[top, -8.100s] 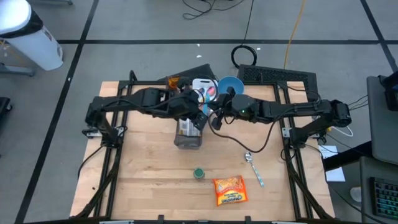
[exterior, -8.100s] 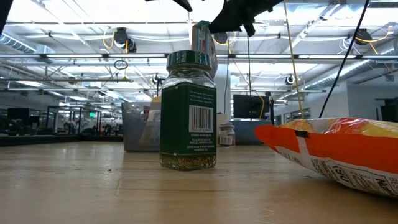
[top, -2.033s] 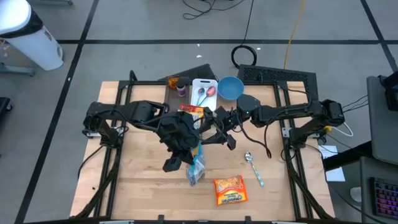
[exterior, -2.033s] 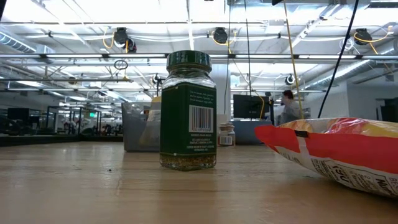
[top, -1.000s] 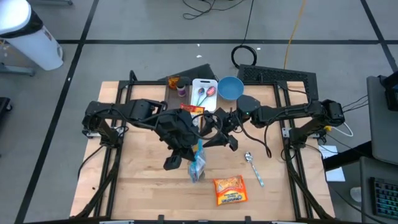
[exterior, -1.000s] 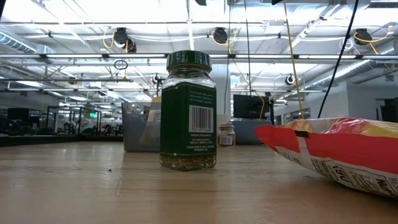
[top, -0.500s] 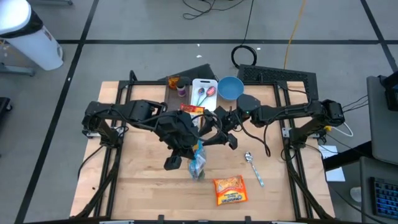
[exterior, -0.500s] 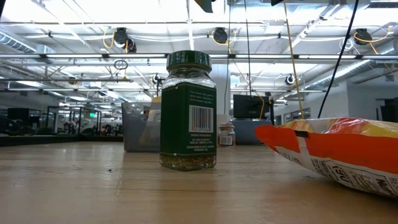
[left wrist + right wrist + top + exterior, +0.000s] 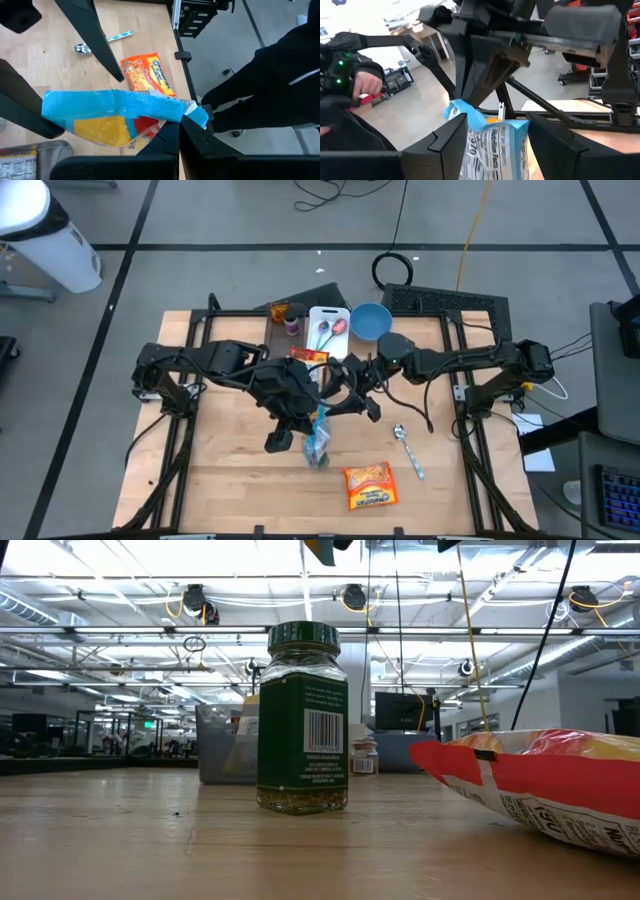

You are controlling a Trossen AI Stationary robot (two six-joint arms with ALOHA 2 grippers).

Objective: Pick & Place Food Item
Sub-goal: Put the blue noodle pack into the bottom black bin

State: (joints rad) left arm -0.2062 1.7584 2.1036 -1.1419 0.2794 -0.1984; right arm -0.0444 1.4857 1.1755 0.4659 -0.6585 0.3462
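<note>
A bag (image 9: 318,442) with a blue top strip and a yellow, red and white body hangs over the middle of the table, held by my left gripper only. My left gripper (image 9: 179,132) is shut on its top strip. My right gripper (image 9: 496,120) comes from the right, with the bag's body (image 9: 495,142) between its fingers. Under the bag, a green-lidded spice jar (image 9: 303,720) stands on its base. An orange noodle packet (image 9: 368,485) lies flat near the front edge. My left gripper pinches one end of the bag's blue top strip (image 9: 194,114) between its two shut fingers, slanting down from above. The bag reaches away from the fingers, clear of the table. My right gripper has the bag's body between its fingers (image 9: 451,142), which stand part open about it, not yet closed on it. It comes about level from the table's right. The bag is lifted clear.
A clear grey container (image 9: 30,157) stands just beyond the jar, below the arms. A spoon (image 9: 405,445) lies to the right of the bag. At the far edge are a white board (image 9: 328,325), a blue bowl (image 9: 370,320) and small jars (image 9: 285,313). A person (image 9: 350,85) is at the table's front side.
The bag's hanging end has shifted toward the front edge, and its yellow tip now dips into the top of the low view. Both arms have moved and risen a little; my left gripper has shut and my right gripper has opened part way.
</note>
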